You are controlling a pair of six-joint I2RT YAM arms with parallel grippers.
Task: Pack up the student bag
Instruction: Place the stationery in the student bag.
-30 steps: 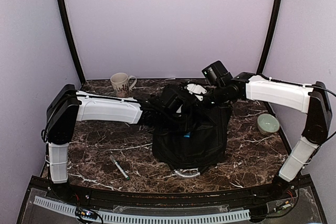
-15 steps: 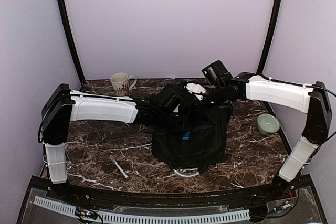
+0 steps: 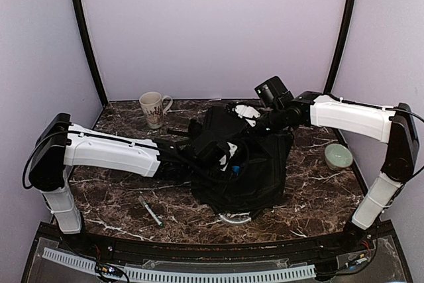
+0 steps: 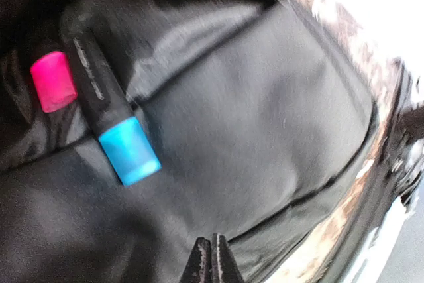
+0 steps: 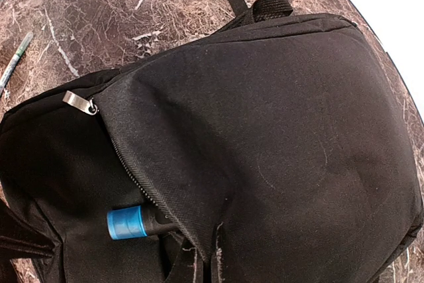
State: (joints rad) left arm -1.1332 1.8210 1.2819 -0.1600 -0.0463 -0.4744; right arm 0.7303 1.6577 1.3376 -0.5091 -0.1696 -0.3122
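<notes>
Marble, dark brown with white lines, covers the table. Closest to the arms' bases lies a pen, on the left side, apart from everything else. To its right, in the middle of the table, sits the student bag. It is big, black and soft, and its grey loop handle points at the near edge. The bag is unzipped, and its silver zipper pull hangs at the edge of the opening. A blue-capped marker lies inside, just beside a pink cap. The left gripper reaches into the opening, near the markers but not touching them. Its jaws are pressed together with nothing between them. The right gripper is at the far top of the bag, its jaws pinching the bag's black cloth. Farther back, a green bowl stands on the right, and a white mug stands at the far left near the wall.
</notes>
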